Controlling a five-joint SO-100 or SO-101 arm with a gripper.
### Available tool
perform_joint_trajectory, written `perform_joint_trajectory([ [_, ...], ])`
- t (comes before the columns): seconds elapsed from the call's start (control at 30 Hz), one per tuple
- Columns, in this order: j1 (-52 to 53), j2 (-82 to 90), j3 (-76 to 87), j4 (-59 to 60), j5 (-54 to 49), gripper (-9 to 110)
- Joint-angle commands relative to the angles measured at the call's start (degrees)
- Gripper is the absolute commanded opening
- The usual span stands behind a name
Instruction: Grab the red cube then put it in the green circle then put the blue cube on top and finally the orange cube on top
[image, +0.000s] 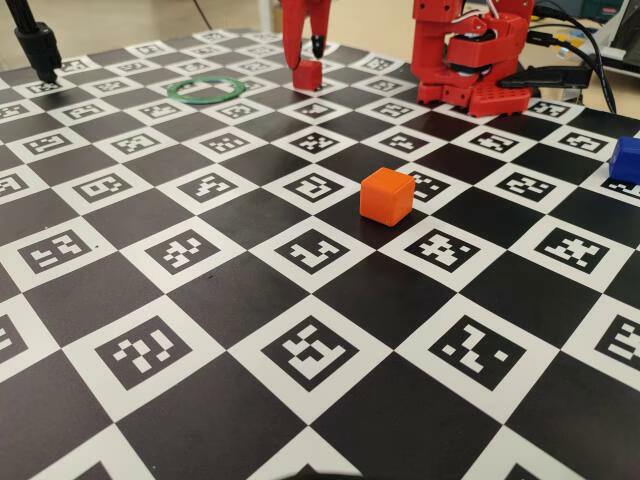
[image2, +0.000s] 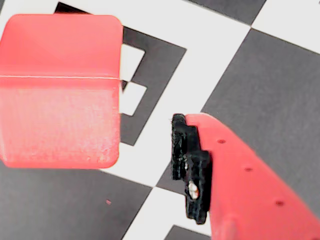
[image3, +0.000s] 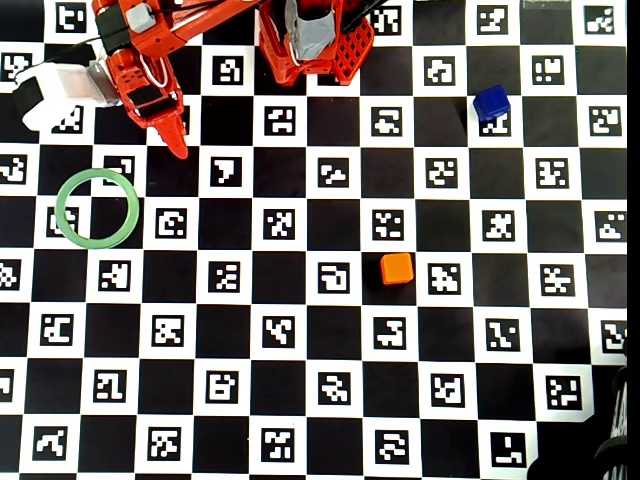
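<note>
The red cube (image: 307, 75) rests on the checkered board at the far side, to the right of the green circle (image: 207, 90) and outside it. My gripper (image: 308, 48) hangs directly over the cube, open. In the wrist view the red cube (image2: 60, 90) fills the upper left, and one black finger pad (image2: 190, 165) stands clear of its right face; the other finger is out of frame. The arm hides the cube in the overhead view, where the gripper (image3: 172, 135) sits up and right of the green circle (image3: 97, 208). The orange cube (image: 387, 196) lies mid-board. The blue cube (image: 627, 158) sits at the right edge.
The red robot base (image: 470, 55) stands at the back right with cables behind it. A black stand (image: 38, 45) rises at the back left. The board (image: 300, 350) is covered in printed marker squares. In the overhead view, orange cube (image3: 397, 268) and blue cube (image3: 491, 102) lie far right of the arm.
</note>
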Motion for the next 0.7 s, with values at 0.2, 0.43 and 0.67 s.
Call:
perform_joint_trajectory([
  [0.2,0.88,-2.46,0.35,-4.92,-0.18,45],
  [0.43,0.7,-5.36,0.79,-8.0,0.7,45],
  [0.67,0.35,-5.36,0.97,-8.0,1.32,43],
])
